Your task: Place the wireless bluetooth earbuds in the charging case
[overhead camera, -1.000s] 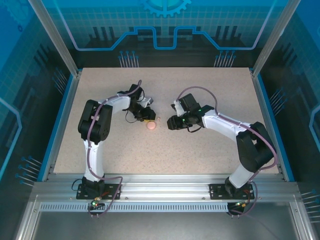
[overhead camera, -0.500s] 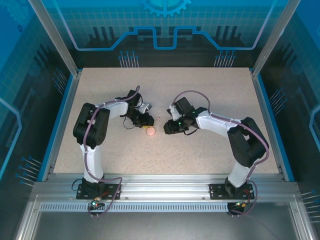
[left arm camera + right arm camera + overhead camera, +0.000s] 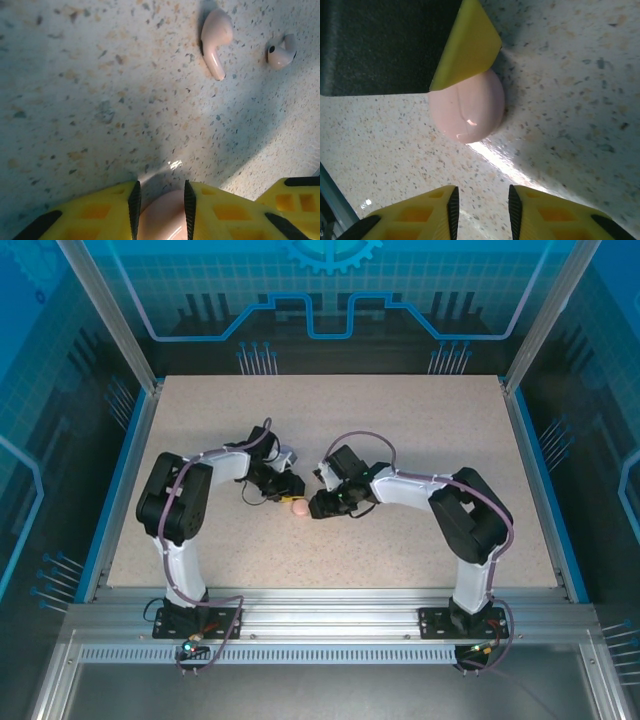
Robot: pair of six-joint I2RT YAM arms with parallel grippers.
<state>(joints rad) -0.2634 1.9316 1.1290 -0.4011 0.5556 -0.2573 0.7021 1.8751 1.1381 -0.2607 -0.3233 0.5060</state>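
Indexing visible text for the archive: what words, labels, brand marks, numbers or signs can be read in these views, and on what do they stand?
No readable text in any view.
pink charging case: plain shell, no lettering or brand mark.
stemmed earbud: no marking.
second earbud: one dark dot, no character.
backdrop panel: gear and circuit-line graphic, no words or numbers.

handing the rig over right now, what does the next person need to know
Left end effector: shut on the pink charging case.
Right end effector: open, empty, facing the case.
Two pale pink earbuds lie loose on the table, beyond the case.
Done: no bud seated; the case looks closed.
Left: open the case, insert the buds.
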